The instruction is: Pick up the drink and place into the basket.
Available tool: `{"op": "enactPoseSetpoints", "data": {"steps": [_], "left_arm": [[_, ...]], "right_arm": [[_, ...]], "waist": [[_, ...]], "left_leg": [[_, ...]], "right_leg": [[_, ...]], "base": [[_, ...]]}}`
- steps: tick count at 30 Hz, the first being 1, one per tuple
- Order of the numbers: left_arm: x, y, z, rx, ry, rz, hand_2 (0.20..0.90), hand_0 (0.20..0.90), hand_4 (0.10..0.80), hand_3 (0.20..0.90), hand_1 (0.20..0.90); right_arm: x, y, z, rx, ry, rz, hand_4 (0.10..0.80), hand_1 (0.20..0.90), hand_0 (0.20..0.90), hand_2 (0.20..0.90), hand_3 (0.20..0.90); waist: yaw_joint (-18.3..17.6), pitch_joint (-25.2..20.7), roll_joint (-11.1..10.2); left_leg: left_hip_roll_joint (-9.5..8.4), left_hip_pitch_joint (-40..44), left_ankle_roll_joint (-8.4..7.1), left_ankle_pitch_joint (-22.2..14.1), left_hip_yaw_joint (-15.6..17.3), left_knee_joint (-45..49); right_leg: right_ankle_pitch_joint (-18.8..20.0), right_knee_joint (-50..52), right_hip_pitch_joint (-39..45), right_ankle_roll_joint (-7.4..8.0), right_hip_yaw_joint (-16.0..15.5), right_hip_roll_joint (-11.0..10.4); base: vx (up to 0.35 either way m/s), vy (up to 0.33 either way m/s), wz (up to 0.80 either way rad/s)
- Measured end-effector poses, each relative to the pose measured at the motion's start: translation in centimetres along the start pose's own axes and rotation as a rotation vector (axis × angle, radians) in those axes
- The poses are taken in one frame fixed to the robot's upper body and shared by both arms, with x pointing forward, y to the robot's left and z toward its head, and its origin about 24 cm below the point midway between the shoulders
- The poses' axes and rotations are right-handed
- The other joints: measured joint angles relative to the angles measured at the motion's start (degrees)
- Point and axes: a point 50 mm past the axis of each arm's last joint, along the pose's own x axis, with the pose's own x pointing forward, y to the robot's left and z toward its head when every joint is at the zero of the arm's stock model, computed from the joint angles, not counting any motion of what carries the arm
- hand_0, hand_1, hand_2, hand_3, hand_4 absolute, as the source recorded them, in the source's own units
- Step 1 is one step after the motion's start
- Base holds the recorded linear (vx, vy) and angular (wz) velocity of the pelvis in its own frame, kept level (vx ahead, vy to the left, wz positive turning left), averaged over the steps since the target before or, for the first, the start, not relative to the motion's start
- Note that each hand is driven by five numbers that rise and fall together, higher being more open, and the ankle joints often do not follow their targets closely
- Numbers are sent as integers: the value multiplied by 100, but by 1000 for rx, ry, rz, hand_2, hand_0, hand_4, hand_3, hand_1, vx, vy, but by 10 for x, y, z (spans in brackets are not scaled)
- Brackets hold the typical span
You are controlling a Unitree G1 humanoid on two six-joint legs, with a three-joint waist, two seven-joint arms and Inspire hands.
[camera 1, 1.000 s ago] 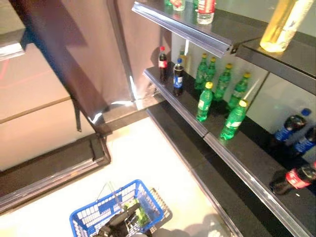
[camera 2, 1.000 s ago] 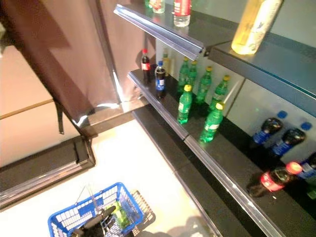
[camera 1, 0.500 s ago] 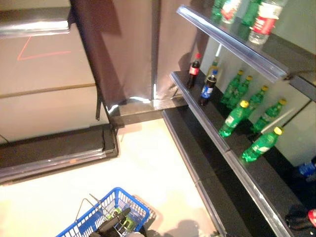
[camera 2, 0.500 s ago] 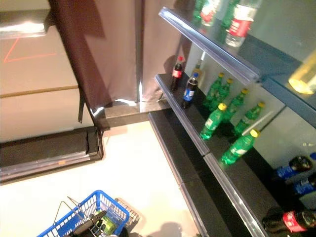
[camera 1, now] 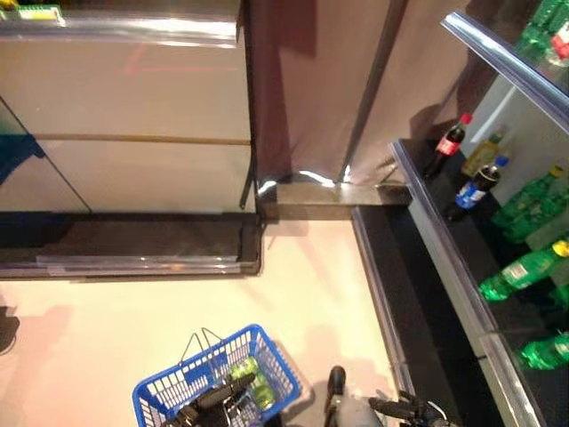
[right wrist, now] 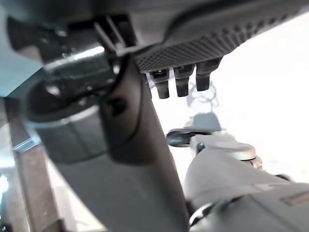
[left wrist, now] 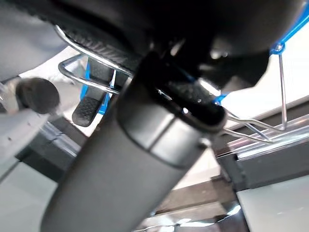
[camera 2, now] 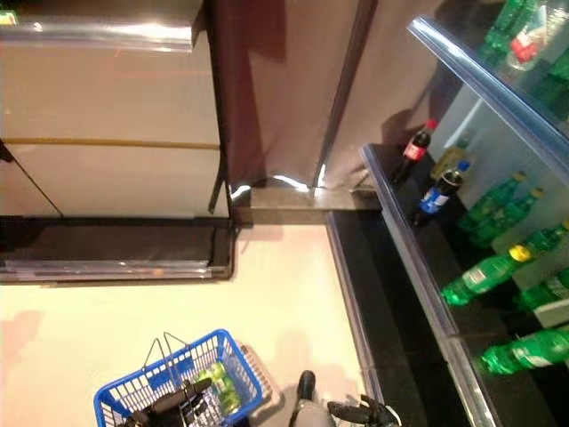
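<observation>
left eye view shows a blue basket (camera 1: 173,391) on the pale floor (camera 1: 133,329) at about 7 o'clock, with a green drink bottle (camera 1: 252,382) lying inside it toward its 3 o'clock side. left hand (camera 1: 213,402) sits over the basket's inside; in the left wrist view its fingers (left wrist: 91,104) curl round the basket's wire handle (left wrist: 84,63), clamped on it. right hand (camera 2: 360,413) shows at 5 o'clock, low beside the shelving, dark fingers stretched out and holding nothing; the right wrist view shows its fingertips (right wrist: 181,84) straight over bare floor. shelf unit (camera 1: 444,267) runs along the 3 o'clock side, carrying a red-capped cola bottle (camera 1: 447,145), a blue-labelled dark bottle (camera 1: 476,185) just beside it, and green bottles (camera 1: 520,271) farther toward 4 o'clock. more green bottles stand on the upper shelf (camera 2: 480,71) at 1 o'clock.
</observation>
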Motion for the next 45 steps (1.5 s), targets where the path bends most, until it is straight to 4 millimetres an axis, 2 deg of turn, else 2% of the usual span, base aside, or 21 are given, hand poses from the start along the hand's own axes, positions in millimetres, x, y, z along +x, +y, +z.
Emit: {"op": "enactPoseSetpoints", "data": {"steps": [3,4,5,6,9,10,12,14,16,18,19,20,21,22,24,28,37,38,41,42,45], "left_arm": [[-2,4,-7,23,28,21,300,300,100,200,300],[-1,3,-7,25,28,19,300,300,100,200,300],[4,-3,-13,23,36,-1,300,300,100,200,300],[5,-4,-13,28,37,-6,300,300,100,200,300],[6,-7,1,-1,-42,-19,300,300,100,200,300],[6,-10,13,-1,-85,-33,300,300,100,200,300],[5,-15,27,40,-106,-61,300,300,100,200,300],[8,-22,29,72,-96,-95,300,300,100,200,300],[11,-27,26,78,-78,-111,300,300,100,200,300],[14,-32,23,84,-63,-128,300,300,100,200,300],[16,-35,19,68,-61,-141,300,300,100,200,300],[17,-36,18,62,-63,-144,300,300,100,200,300],[19,-38,17,62,-66,-152,300,300,100,200,300],[18,-37,17,63,-66,-148,300,300,100,200,300],[9,-24,22,72,-69,-118,300,300,100,200,300],[11,-26,20,68,-40,-129,300,300,100,200,300],[15,-35,22,127,17,-146,300,300,100,200,300],[13,-34,27,139,12,-142,300,300,100,200,300],[9,-31,43,151,-27,-110,300,300,100,200,300],[8,-27,42,133,-36,-75,300,300,100,200,300],[4,-20,40,129,-46,-61,300,300,100,200,300]], "right_arm": [[-2,-2,-13,-4,41,-8,800,900,900,900,900],[-3,-5,-19,-5,66,-17,800,900,900,900,900],[-7,-14,-31,-13,121,-45,800,900,900,900,900],[-7,-14,-32,-13,131,-48,800,900,900,900,900],[-5,-5,-26,-39,113,-21,800,900,900,900,900],[-3,-3,-19,-57,82,-17,800,900,900,900,900],[-2,-4,-12,-63,63,-23,800,900,900,900,900],[-2,-10,-7,-75,56,-42,800,900,900,900,900],[0,-11,1,-82,44,-45,800,900,900,900,900],[-1,-12,0,-83,50,-52,800,900,900,900,900],[-2,-14,-6,-83,69,-59,800,900,900,900,900],[-2,-15,-8,-83,78,-62,800,900,900,900,900],[-5,-19,-20,-83,115,-73,800,900,900,900,900],[-6,-19,-24,-85,129,-73,800,900,900,900,900],[-6,-5,-35,-93,163,-38,800,900,900,900,900],[-11,-10,-50,-68,199,-53,800,900,900,900,900],[-7,0,-39,-38,120,-26,800,900,900,900,900],[-5,8,-31,-34,87,-5,800,900,900,900,900],[2,19,4,-43,-13,26,800,900,900,900,900],[3,23,9,-41,-23,35,800,900,900,900,900],[0,18,-11,-20,38,18,800,900,900,900,900]], "waist": [[-126,-26,-20],[-135,-30,-4],[-164,-27,271],[-154,-17,297],[44,-5,99],[140,12,-55],[254,-27,-123],[303,-80,-53],[269,-90,-45],[279,-141,50],[291,-142,119],[324,-160,159],[357,-164,298],[399,-151,272],[366,-146,-48],[262,-122,-139],[113,45,-183],[108,68,-278],[314,213,-298],[262,250,-249],[451,188,-227]], "left_leg": [[5,362,-127,-504,-523,220],[71,446,-171,-603,-626,267],[386,514,-396,-745,-583,562],[400,492,-434,-751,-485,721],[460,-588,-1233,-603,315,3269],[625,-1191,-1806,-59,495,4426],[947,-1410,-1442,-301,797,4169],[1137,-1396,-1344,-322,876,2840],[1148,-1351,-1314,-248,901,1606],[1268,-1333,-1399,284,878,501],[1438,-1418,-1506,584,863,93],[1512,-1429,-1520,636,862,10],[1595,-1385,-1417,1099,918,151],[1555,-1345,-1254,1251,915,241],[1179,-972,-1139,943,920,168],[928,-524,-994,737,990,-1],[958,-506,-1009,534,1226,-6],[964,-582,-1012,531,1466,-3],[1240,-702,-917,468,2309,-33],[1348,-651,-888,439,2646,-49],[1416,-534,-950,378,3236,-4]], "right_leg": [[-160,562,212,-62,435,110],[-53,641,293,-422,486,145],[-477,813,488,-728,408,347],[-560,826,554,-711,405,357],[-725,662,1015,-924,241,354],[-752,343,1326,-973,238,330],[-855,50,1689,-1077,247,392],[-917,-79,1862,-1046,326,498],[-974,-163,1958,-986,560,496],[-1075,-183,2005,-883,629,536],[-1180,-186,2085,-777,753,575],[-1213,-186,2118,-731,797,589],[-1332,-179,2194,-548,924,605],[-1386,-138,2224,-498,984,575],[-1510,119,2189,-374,1047,281],[-1531,198,2310,-261,1020,82],[-1523,587,1884,-218,934,104],[-1409,610,1609,-166,861,137],[-556,185,1115,-438,129,363],[-861,550,1029,-552,-630,362],[-1436,1563,962,-504,-1244,85]], "base": [[351,-79,84],[428,-163,150],[231,-132,101],[310,-195,106],[239,-134,15],[201,-17,-16],[210,63,-6],[278,145,-18],[338,164,-19],[370,146,-21],[257,99,-22],[325,150,-42],[232,121,-54],[405,221,-87],[340,193,-87],[324,182,-43],[115,133,-29],[-169,108,-118],[-100,101,-175],[-59,78,-109],[-131,20,-104]]}}
